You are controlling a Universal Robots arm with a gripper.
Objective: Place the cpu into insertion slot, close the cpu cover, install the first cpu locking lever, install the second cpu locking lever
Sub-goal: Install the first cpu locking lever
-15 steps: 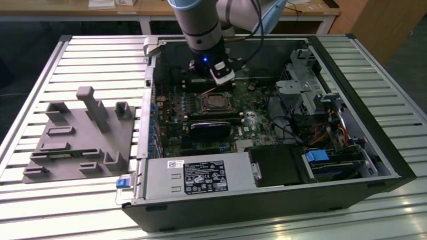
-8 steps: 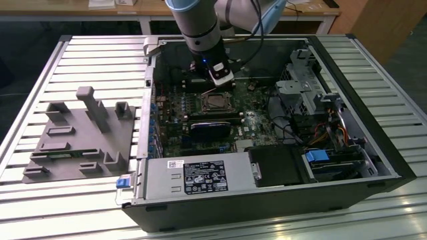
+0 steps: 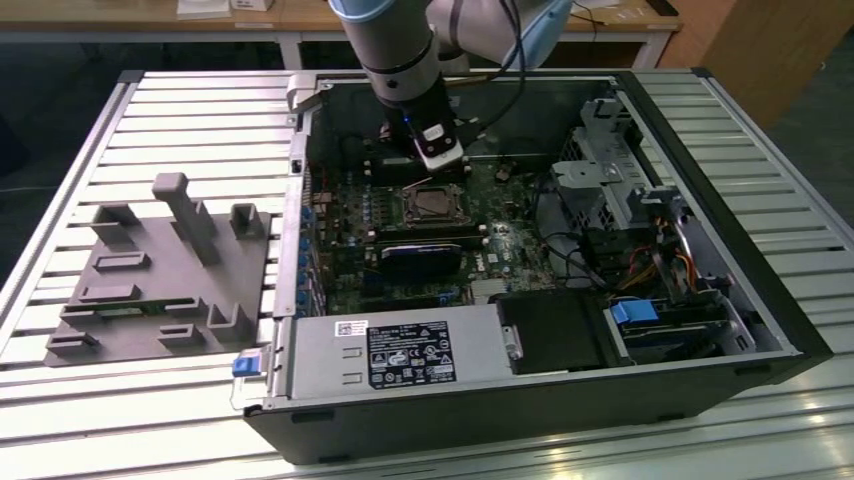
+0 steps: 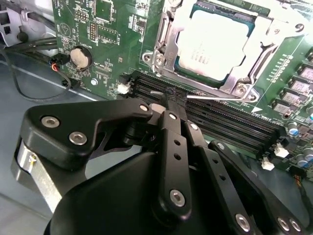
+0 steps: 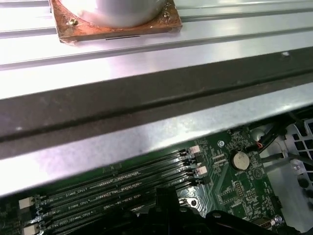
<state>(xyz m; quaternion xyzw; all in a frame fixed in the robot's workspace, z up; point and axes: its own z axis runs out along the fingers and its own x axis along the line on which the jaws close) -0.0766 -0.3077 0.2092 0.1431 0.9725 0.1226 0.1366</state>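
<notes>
The cpu (image 4: 212,44) lies flat in the insertion slot (image 3: 430,206) on the green motherboard inside the open computer case. The cpu cover (image 4: 166,46), a silver frame, lies down over the chip's edges. A thin wire locking lever (image 4: 220,97) runs along the slot's side next to the memory slots. My gripper (image 4: 164,99) has its black fingers (image 4: 171,147) drawn together, shut, with the tip right at the lever's free end; whether it grips the lever I cannot tell. In the exterior view the gripper (image 3: 450,178) hangs just behind the slot.
Black memory slots (image 4: 220,122) and a coin cell (image 4: 80,56) sit close to the gripper. A dark block (image 3: 420,255), the power supply (image 3: 387,350), a drive cage (image 3: 627,180) and cables crowd the case. A grey fixture plate (image 3: 160,270) lies on the slatted table at the exterior view's left.
</notes>
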